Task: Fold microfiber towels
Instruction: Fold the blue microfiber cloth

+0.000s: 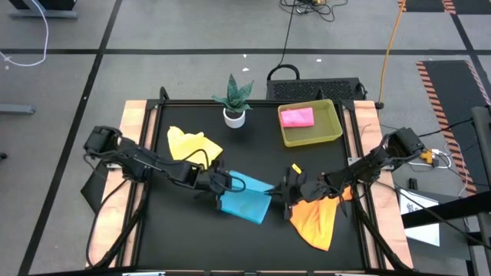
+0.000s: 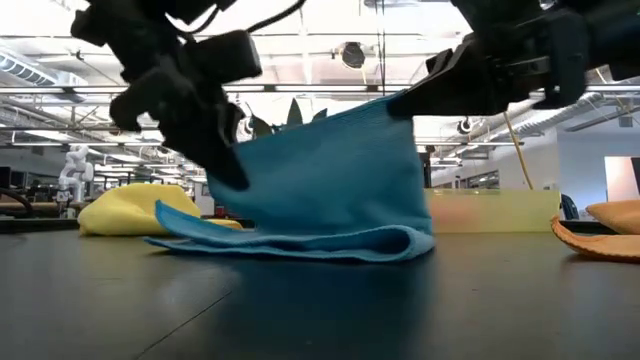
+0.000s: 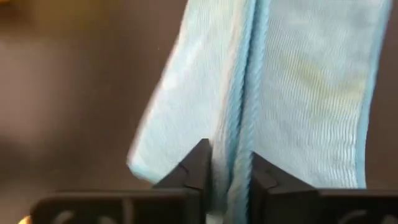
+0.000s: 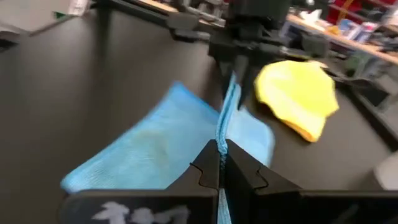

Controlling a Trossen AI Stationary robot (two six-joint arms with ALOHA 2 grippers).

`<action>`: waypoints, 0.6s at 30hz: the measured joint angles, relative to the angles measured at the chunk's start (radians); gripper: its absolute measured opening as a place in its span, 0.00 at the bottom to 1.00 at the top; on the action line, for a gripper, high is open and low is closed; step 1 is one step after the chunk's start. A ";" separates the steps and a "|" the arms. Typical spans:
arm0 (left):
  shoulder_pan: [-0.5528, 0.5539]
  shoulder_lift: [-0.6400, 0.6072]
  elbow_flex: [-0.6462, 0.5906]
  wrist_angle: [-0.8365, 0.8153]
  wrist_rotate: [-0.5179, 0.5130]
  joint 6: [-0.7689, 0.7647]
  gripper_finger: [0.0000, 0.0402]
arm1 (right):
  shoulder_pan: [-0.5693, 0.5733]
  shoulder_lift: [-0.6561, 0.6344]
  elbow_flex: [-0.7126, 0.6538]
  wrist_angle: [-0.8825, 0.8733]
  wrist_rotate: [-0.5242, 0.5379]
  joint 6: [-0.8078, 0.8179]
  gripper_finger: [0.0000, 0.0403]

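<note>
The light blue towel (image 1: 245,198) is in the middle of the table, held up between my two grippers. Its upper edge (image 2: 330,115) runs from one gripper to the other, and its lower fold (image 2: 300,242) lies on the table. My left gripper (image 1: 226,182) is at the towel's left end and my right gripper (image 1: 285,190) at its right end, each shut on it. The yellow towel (image 1: 192,144) lies crumpled at the far left. The orange towel (image 1: 314,218) lies at the near right. The pink towel (image 1: 298,117) lies folded in the tray. My left gripper pinches the towel's left upper edge (image 3: 235,155) between its two fingers; two hemmed layers show between them. The fingers slant down from the table's left. The cloth hangs below with its lower part on the table. My right gripper pinches the towel's right upper edge (image 4: 221,138) between its two fingers, coming nearly level from the table's right. The edge runs away from the fingers toward the other gripper. The cloth hangs below it onto the table.
A yellow-green tray (image 1: 311,138) stands at the far right. A small potted plant (image 1: 234,100) stands at the far middle. The near left of the black table top (image 1: 176,230) is bare.
</note>
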 joint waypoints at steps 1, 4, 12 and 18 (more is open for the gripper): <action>-0.003 0.018 0.000 0.014 0.000 0.002 0.20 | 0.004 0.000 0.000 -0.006 -0.012 0.004 0.00; -0.010 0.066 0.000 0.028 0.004 0.000 0.31 | 0.017 0.000 0.000 -0.012 -0.013 0.008 0.00; -0.009 0.072 0.000 0.039 -0.001 0.011 0.41 | 0.024 0.000 0.000 -0.052 -0.014 0.016 0.00; -0.008 0.045 0.002 0.035 -0.002 0.046 0.26 | 0.024 0.000 0.001 -0.061 -0.012 0.015 0.00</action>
